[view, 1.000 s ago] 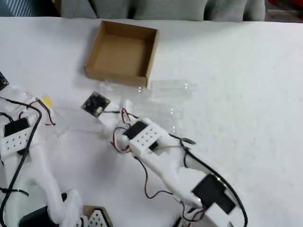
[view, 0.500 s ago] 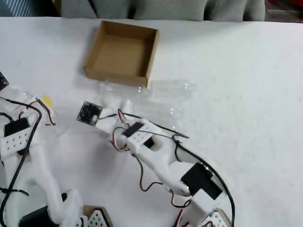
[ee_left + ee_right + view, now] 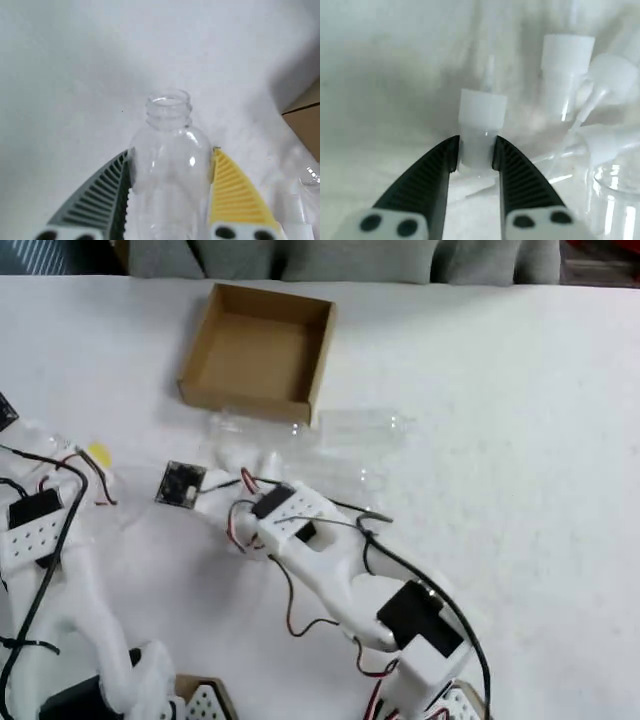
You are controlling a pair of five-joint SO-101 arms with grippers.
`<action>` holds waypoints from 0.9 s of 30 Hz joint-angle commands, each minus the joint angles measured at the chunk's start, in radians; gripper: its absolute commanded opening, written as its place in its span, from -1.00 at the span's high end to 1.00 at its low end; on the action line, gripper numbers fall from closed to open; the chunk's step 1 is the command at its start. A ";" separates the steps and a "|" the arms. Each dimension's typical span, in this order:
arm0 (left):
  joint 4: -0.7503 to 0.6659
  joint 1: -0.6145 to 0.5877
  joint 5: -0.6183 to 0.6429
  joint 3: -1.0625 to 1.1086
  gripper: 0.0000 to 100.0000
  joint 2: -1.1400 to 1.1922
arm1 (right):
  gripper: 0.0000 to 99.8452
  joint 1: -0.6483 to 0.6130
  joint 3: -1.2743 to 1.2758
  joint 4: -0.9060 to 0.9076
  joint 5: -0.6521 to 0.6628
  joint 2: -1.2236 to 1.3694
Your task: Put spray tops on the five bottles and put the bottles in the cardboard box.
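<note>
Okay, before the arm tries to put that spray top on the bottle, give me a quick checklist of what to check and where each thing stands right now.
1. Hold on the bottle by the left gripper: ok, a finger presses on each side of it.
2. Neck of the bottle free: ok, it is open with no top on it.
3. Hold on the spray top by the right gripper: ok, it is pinched between both fingers.
4. Top lined up over the neck: not ok, nothing is above the neck in the left wrist view.
5. Which way the top's tube points: cannot tell.
6. The cardboard box ready: ok, open and empty.
</note>
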 commanded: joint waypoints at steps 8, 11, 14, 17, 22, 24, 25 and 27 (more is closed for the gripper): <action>0.008 0.002 0.005 -0.058 0.78 0.001 | 0.97 0.338 -0.061 0.671 0.023 -0.506; 0.012 0.002 0.005 -0.058 0.78 0.001 | 0.97 0.538 0.029 0.722 0.101 -0.645; 0.005 0.002 0.003 -0.038 0.78 -0.005 | 0.97 0.791 0.140 0.733 0.226 -0.748; 0.005 0.002 -0.021 -0.028 0.78 -0.005 | 0.97 1.064 0.215 0.728 0.393 -0.779; 0.005 0.018 -0.072 -0.026 0.78 -0.005 | 0.97 1.417 0.279 0.704 0.769 -0.779; 0.005 0.024 -0.074 -0.025 0.78 -0.005 | 0.97 1.511 0.304 0.644 0.904 -0.779; 0.005 0.024 -0.074 -0.023 0.78 -0.005 | 0.96 1.549 0.318 0.602 0.959 -0.779; 0.005 0.024 -0.074 -0.023 0.78 -0.005 | 0.96 1.621 0.361 0.521 1.057 -0.779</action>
